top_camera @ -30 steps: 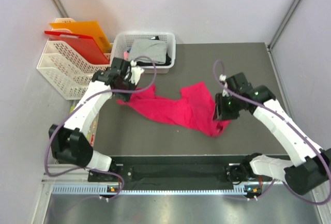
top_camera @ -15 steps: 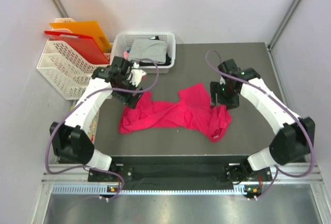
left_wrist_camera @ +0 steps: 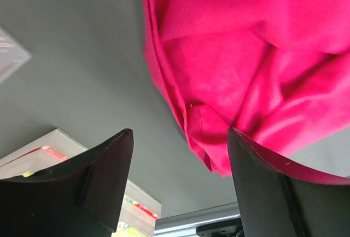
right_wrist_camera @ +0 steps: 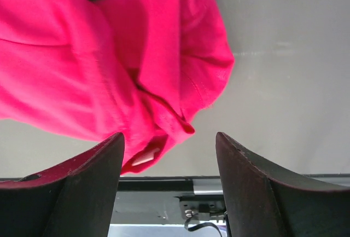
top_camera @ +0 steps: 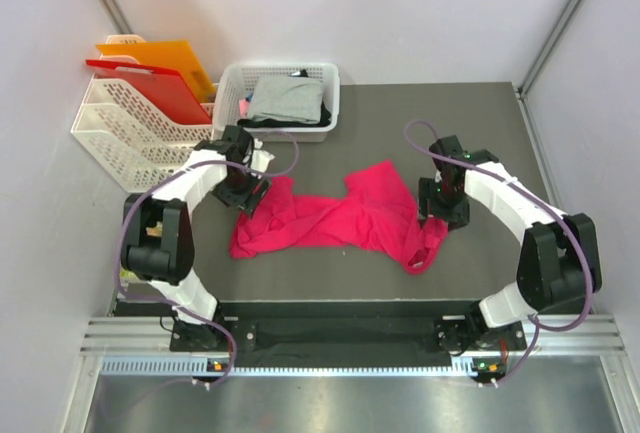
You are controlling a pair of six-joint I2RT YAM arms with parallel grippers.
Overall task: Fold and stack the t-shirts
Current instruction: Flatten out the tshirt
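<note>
The pink-red t-shirt [left_wrist_camera: 246, 56] runs off the top and right edges of the left wrist view and the top and left of the right wrist view, and in the basket [top_camera: 230, 88] high in the top view the black t-shirt [top_camera: 322, 113] lies mostly hidden under the grey t-shirt [top_camera: 285, 96].

Soft matt pink-red cloth t-shirt [top_camera: 340, 221] on smooth matt grey table [top_camera: 480, 133].

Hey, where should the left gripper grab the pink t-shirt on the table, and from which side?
Grip the pink t-shirt by the stitched edge at its left end. It lies as a thin, flat fold on the table, unlike the bunched middle. Probably best to come straight down from above with the left gripper, which is open over that edge, one finger either side of it.
</note>
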